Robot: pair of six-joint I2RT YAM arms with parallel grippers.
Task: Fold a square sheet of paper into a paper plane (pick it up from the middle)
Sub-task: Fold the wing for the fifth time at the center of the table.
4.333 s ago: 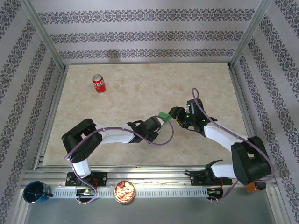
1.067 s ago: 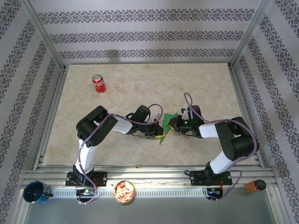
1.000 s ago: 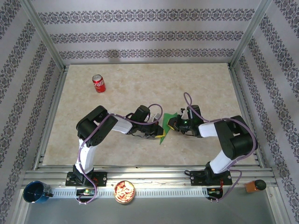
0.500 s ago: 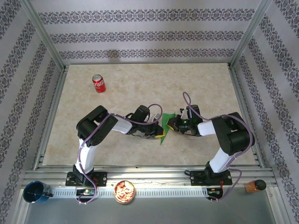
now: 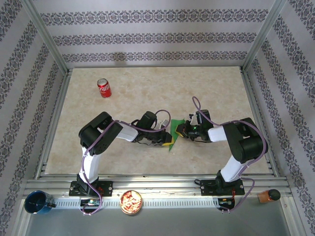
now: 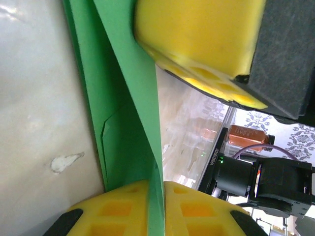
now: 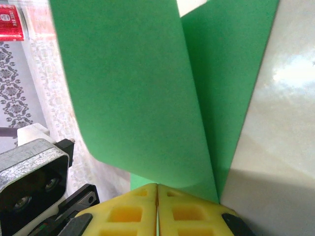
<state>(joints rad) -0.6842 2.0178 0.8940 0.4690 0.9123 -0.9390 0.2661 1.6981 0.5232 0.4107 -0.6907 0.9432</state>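
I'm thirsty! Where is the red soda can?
In the top view, the red soda can stands at the far left of the table, away from the green paper.

Green paper (image 7: 138, 88), yellow pincer pads (image 7: 123, 215), red can (image 5: 104, 88), marbled beige table (image 5: 147, 91).

Bright, even light from above, soft shadows. Wrist cams: glare on surface (image 7: 290, 73), bkgd blurry.

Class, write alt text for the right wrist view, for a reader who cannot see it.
A green sheet of paper, curled over on itself, stands up from the right tool, whose two yellow fingers are shut on its lower edge. Pale marbled table lies to the right, and a red can sits at the top left corner.
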